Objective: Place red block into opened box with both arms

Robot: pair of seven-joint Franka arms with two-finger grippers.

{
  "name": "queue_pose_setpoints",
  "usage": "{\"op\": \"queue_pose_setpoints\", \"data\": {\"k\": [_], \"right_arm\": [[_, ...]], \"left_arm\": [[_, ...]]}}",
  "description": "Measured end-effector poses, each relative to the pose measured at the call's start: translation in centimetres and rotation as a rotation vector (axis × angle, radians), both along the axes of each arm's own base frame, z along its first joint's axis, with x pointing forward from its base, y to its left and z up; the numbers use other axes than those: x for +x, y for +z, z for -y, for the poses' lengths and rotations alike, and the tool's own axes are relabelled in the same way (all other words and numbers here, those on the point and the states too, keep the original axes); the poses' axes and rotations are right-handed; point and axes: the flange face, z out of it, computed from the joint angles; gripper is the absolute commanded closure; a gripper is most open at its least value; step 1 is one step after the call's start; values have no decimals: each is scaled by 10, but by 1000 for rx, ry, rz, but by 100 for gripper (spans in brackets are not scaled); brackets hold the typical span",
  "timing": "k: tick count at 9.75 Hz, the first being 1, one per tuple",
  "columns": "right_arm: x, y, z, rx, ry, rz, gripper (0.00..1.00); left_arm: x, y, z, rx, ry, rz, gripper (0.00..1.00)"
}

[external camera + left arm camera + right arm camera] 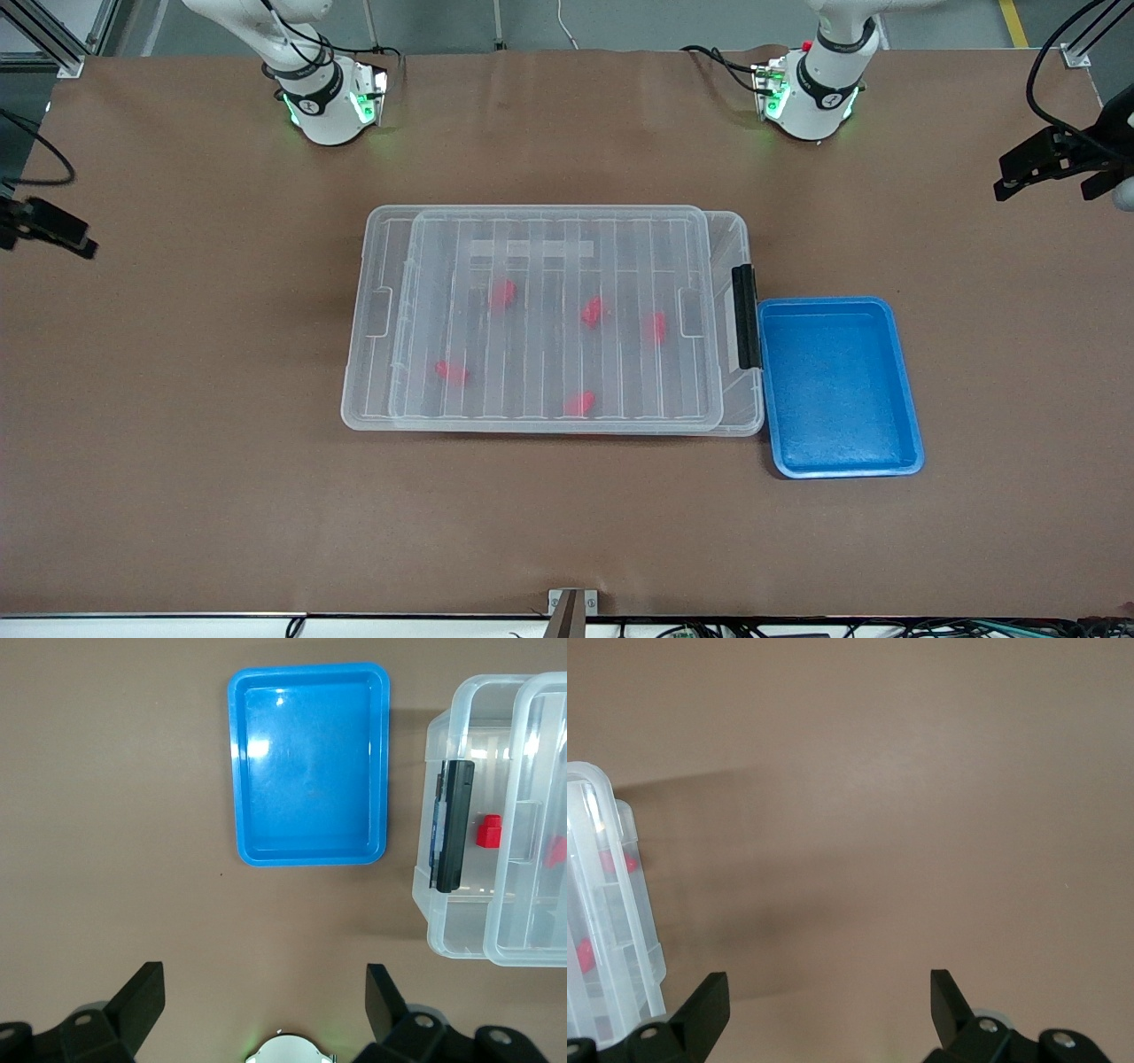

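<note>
The clear box (365, 390) stands mid-table with its ribbed lid (549, 257) lying on top and a black latch (746, 316) at the end toward the left arm. Several red blocks show through the lid, one of them (593, 311) near the middle. The left wrist view shows a red block (488, 830) inside the box (443, 912) by the latch (452, 824). My left gripper (264, 992) hangs open and empty high over bare table near its base. My right gripper (828, 988) is open and empty too, over bare table beside the box (602, 930). Both grippers appear in the front view.
An empty blue tray (837, 456) sits against the box's latch end, toward the left arm's end, and also shows in the left wrist view (310, 850). Both arm bases (323, 97) (811, 93) stand at the table's edge. My black grippers overhang both table ends.
</note>
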Motion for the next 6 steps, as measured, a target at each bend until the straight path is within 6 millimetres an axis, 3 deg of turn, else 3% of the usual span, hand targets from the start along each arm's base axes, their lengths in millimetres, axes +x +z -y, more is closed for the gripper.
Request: {"op": "queue_pose_setpoints", "data": {"k": [2, 4, 6], "right_arm": [[-14, 11, 8, 5, -19, -6, 0], [-7, 2, 5, 6, -17, -17, 0], [-5, 6, 7, 3, -18, -1, 0]], "left_arm": [[0, 0, 7, 0, -11, 2, 0], [-1, 0, 14, 0, -20, 3, 0], [0, 0, 14, 0, -20, 4, 0]]}}
